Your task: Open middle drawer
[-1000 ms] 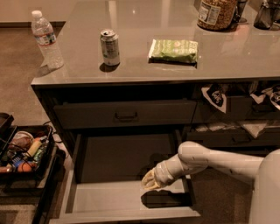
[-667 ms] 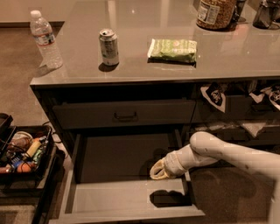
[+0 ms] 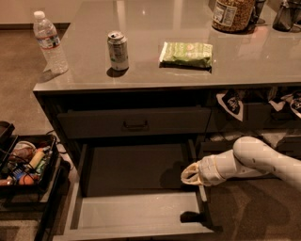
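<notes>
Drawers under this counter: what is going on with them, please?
A robot arm is working on the middle drawer, which stands pulled far out, its light grey inside showing. The drawer above it is shut. The arm's tool is at the open drawer's right side wall; whether it touches the wall is unclear.

The gripper (image 3: pixel 190 175) sits by the right side of the open middle drawer (image 3: pixel 136 212), and its arm (image 3: pixel 256 159) runs off the right edge. The drawer's front is cut off at the bottom. The jar (image 3: pixel 231 14) far back on the desk (image 3: pixel 141 73) loses its top.
</notes>
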Robot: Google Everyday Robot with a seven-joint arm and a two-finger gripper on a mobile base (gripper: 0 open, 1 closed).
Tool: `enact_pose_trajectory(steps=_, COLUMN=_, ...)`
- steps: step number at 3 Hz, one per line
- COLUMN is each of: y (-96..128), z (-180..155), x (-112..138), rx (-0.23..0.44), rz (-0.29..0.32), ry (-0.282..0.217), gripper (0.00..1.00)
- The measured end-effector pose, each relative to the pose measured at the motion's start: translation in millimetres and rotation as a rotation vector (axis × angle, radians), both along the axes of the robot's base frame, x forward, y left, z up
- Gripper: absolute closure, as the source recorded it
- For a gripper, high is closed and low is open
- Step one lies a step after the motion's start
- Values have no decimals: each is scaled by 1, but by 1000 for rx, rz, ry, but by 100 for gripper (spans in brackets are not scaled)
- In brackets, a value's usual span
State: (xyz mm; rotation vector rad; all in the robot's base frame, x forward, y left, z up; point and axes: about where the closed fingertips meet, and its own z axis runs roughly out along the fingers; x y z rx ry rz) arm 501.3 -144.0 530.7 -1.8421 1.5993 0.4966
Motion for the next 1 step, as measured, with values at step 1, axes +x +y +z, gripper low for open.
enact_pose_trajectory(steps=1, y=0, z=0, x=0, rx=0, rz=0, ry=0, gripper=81)
